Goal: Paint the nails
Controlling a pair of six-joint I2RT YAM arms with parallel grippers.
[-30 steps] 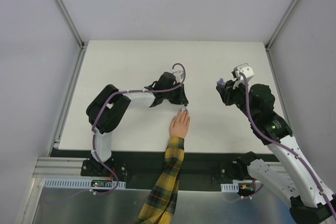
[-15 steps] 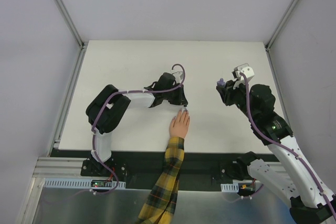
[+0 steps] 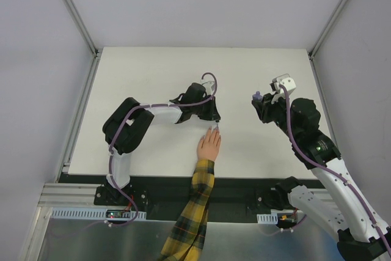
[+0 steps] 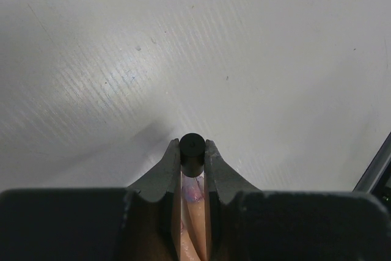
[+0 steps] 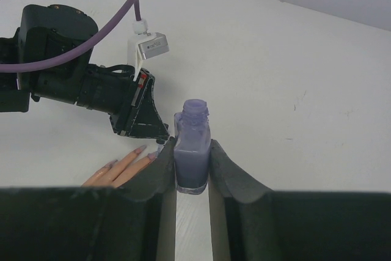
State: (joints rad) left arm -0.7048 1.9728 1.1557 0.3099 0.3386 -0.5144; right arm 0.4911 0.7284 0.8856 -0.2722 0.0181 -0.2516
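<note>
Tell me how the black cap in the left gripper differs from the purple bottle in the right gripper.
The black cap is a small dark cylinder; the purple bottle is bigger, squarish and see-through. The cap is held over the hand; the bottle is off to the side, neck open. Both are clamped: cap in the left gripper, bottle in the right gripper.

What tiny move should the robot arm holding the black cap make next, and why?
Probably slide the left pincer, shut on the black round cap, slightly along the pale fingertip nail below it, because that nail looks only partly purple.
</note>
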